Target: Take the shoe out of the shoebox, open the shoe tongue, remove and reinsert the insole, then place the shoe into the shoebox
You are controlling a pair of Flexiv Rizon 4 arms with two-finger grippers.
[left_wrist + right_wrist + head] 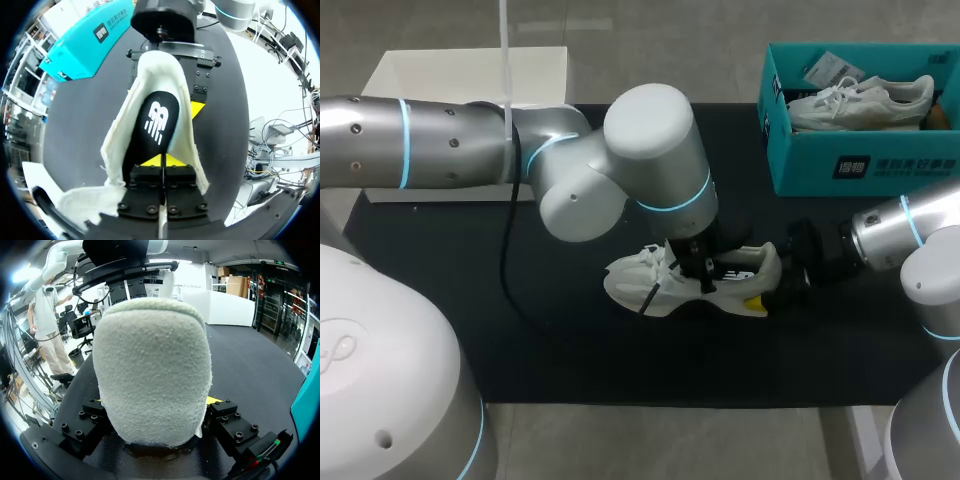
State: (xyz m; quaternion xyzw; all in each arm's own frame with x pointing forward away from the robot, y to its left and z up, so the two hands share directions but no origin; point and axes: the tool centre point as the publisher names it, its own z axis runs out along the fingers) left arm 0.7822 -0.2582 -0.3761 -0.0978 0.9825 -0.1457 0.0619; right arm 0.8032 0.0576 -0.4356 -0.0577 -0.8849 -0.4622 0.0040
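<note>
A white shoe (640, 285) lies on the black mat (470, 270) in the middle of the table, toe to the left. My left gripper (698, 270) comes down into its opening. In the left wrist view its yellow tips (161, 159) are pressed together on the black insole (157, 120), which carries a white logo. From the right, my right gripper (775, 290) has its fingers wide apart on both sides of the heel (150, 370), touching it. The teal shoebox (850, 165) stands at the back right.
A second white shoe (860, 100) and a paper tag lie inside the shoebox. A white open box (470, 75) sits at the back left, past the mat's edge. My left arm's elbow hangs over the mat's middle.
</note>
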